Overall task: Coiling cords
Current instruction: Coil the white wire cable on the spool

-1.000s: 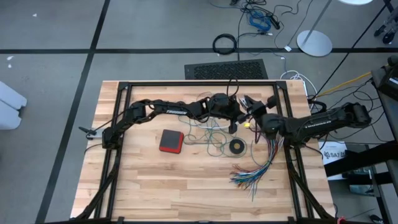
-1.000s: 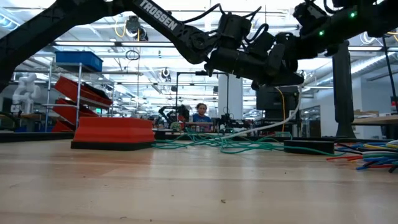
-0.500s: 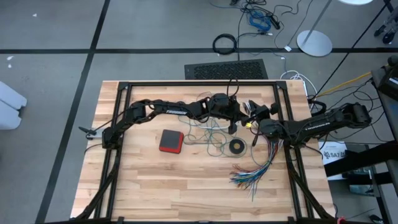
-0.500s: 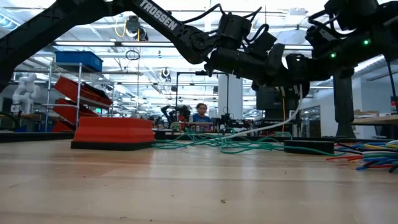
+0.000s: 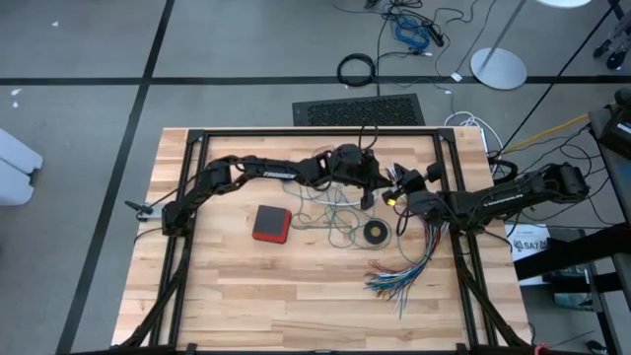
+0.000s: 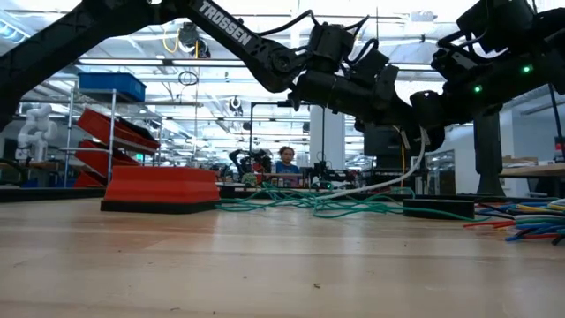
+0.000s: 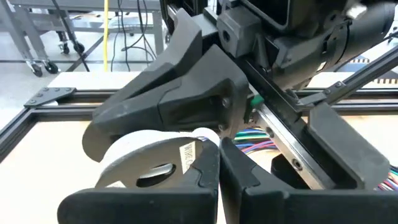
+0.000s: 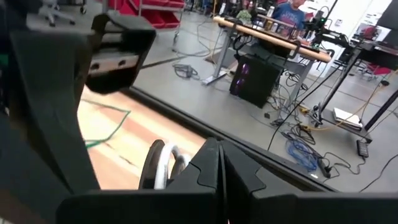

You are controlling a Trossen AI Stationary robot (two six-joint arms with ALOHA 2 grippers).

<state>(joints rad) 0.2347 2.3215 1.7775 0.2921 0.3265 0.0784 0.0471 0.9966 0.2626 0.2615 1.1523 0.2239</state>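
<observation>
The thin cords [image 5: 335, 219] look light and limp, best pinched near an end; both the left gripper [image 5: 370, 194] and right gripper [image 5: 394, 192] have clenched jaws, meeting above the worktop [image 5: 246, 286].

Lighting is even and bright from overhead fixtures. Low view: ceiling glare, arms silhouetted, near table [image 6: 265, 274] blurred. Wrist views: close fingers soft, backgrounds sharper.

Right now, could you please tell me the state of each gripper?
Left gripper: closed on the white cord, at its round black-and-white piece.
Right gripper: closed; whether it grips anything cannot be told.
</observation>
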